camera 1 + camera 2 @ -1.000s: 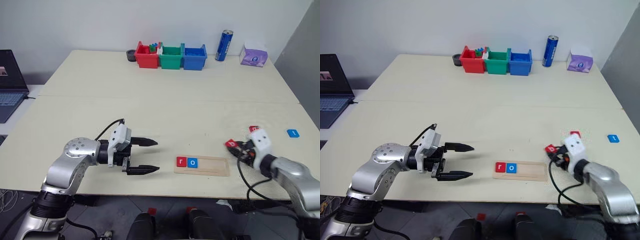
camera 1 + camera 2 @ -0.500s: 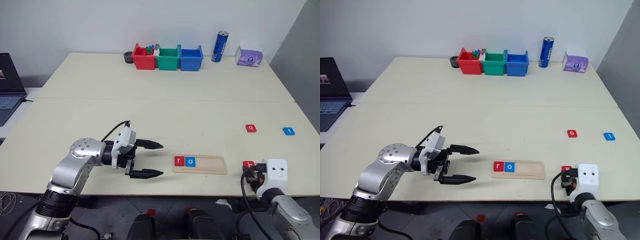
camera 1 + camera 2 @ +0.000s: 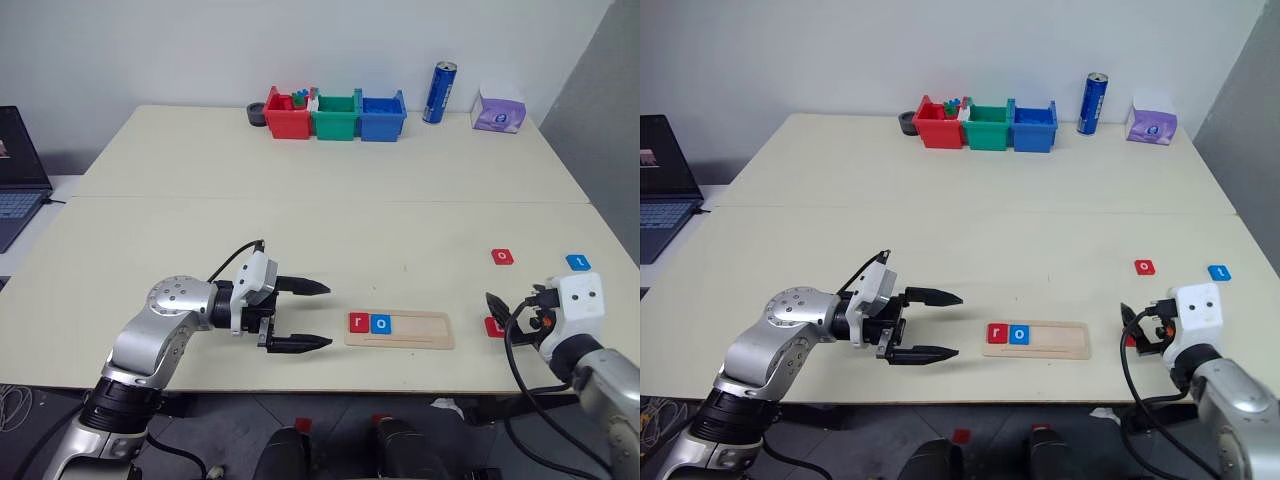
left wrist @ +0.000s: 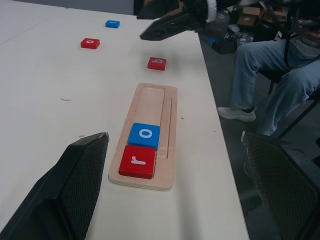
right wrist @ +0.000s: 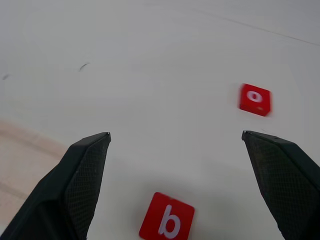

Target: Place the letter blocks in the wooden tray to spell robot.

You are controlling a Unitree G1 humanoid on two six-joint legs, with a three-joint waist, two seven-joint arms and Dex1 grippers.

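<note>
Pale-wood grooved tray (image 3: pixel 400 330), square tiles (image 3: pixel 370 323)

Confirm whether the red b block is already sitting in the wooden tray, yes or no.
No. The red b block lies on the table past the far end of the wooden tray, which holds the r and o blocks.

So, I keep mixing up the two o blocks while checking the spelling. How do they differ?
The blue o sits in the tray, touching the red r; the red o lies loose on the table, apart from every other block. The blue o is already placed as the second letter; the red o is not yet placed. Both are flat square tiles with a white lowercase o.
</note>
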